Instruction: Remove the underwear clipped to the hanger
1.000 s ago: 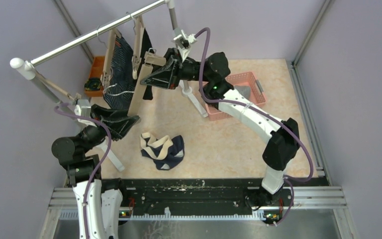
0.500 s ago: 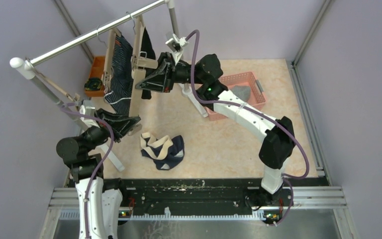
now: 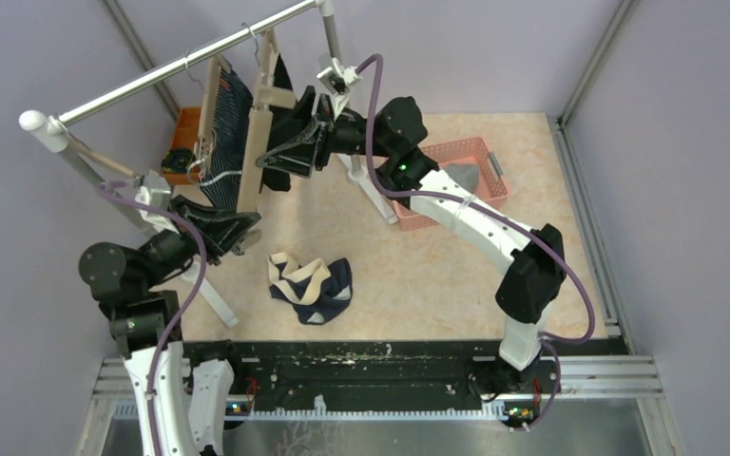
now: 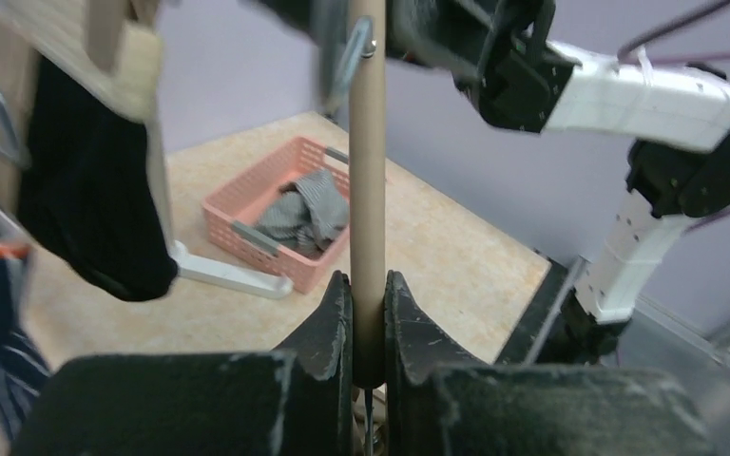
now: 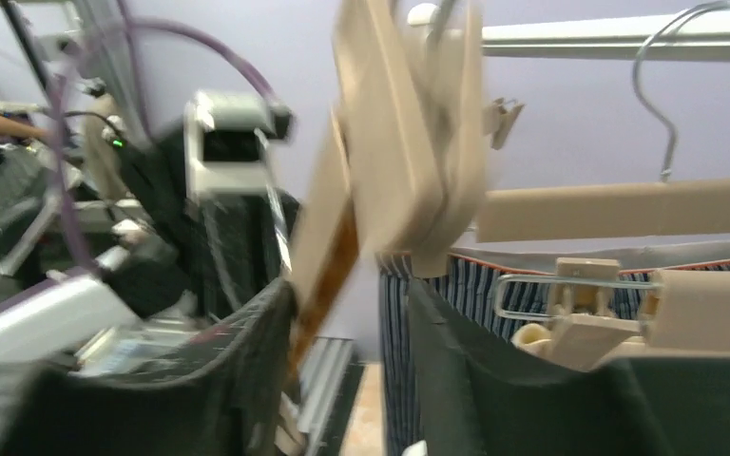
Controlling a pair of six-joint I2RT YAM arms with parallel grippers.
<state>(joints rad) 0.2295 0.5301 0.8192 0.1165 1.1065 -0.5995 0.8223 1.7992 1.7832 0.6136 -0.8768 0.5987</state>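
Your left gripper (image 3: 244, 228) sits at 9 o'clock of the table, jaws pinched tight on the low end of the wooden hanger (image 3: 255, 142). The left wrist view shows the beige bar squeezed between both fingers (image 4: 328, 323). That hanger is held clear of the rail (image 3: 171, 68) at 11 o'clock, tilted, its bar running down to your left gripper. The black underwear (image 4: 95, 218) hangs clipped on a second hanger, on the rail behind it, on the side facing 3 o'clock. Your right gripper (image 3: 280, 152) is up at the hanger in your left gripper from the 3 o'clock side, right against the black cloth. The right wrist view is blurred: the jaws stand apart and a beige clip (image 5: 409, 161) sits just above the gap, but you can't tell if either finger touches it. The navy-striped underwear (image 3: 228, 142) hangs clipped on a third hanger (image 3: 209, 109), just beside the second at its 9 o'clock. More underwear, a navy heap (image 3: 309, 285) with beige waistbands, lies on the table at 6 o'clock, apart from both grippers. The pink basket (image 4: 242, 199) at 2 o'clock holds grey cloth (image 4: 304, 214). An orange bin (image 3: 188, 123) sits at 10 o'clock behind the rack, contents too small to tell.
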